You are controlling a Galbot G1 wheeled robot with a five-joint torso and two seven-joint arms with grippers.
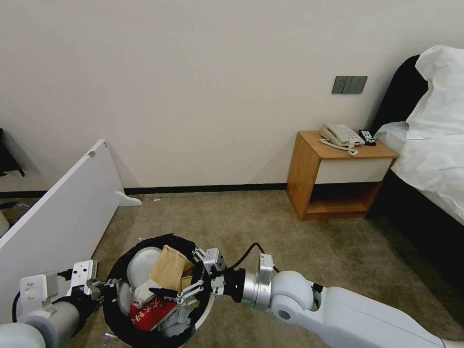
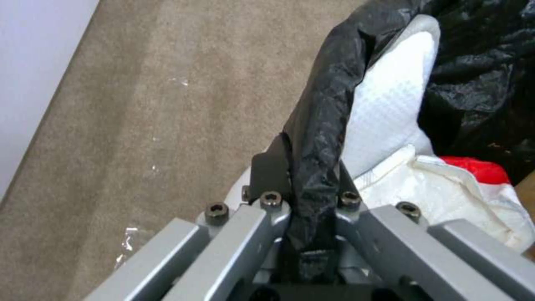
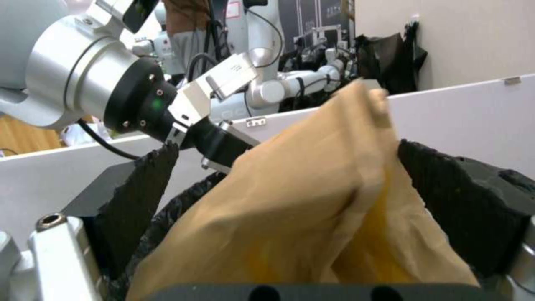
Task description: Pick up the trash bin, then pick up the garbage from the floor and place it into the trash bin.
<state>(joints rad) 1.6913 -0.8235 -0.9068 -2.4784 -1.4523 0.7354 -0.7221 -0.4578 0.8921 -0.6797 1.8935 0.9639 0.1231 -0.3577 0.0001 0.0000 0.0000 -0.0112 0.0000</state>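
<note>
You have the floor (image 1: 270, 227), beige-brown carpet, stretching from the wall to the bed (image 1: 430, 164) on your right, with a white panel (image 1: 58, 217) leaning at your left and a wooden nightstand (image 1: 338, 179) beside the bed. The trash bin (image 1: 118, 316), white with a black bag folded over its rim, sits low in the head view between your two arms and looks lifted clear of the carpet. Your left gripper (image 2: 312, 184) holds it at the rim on the left side, its fingers (image 2: 267, 171) clamped together on the black bag (image 2: 323, 108) and the bin wall. Your right gripper (image 1: 186, 282) reaches over the bin mouth from the right, its fingers (image 3: 133, 205) spread apart either side of the crumpled brown paper bag (image 3: 312, 200); you cannot tell whether they touch it. That bag (image 1: 169, 268) lies on top of the load inside the bin. Under it you see a white slipper (image 1: 140, 263), white tissue (image 2: 457, 196) and a red snack packet (image 1: 150, 311).
</note>
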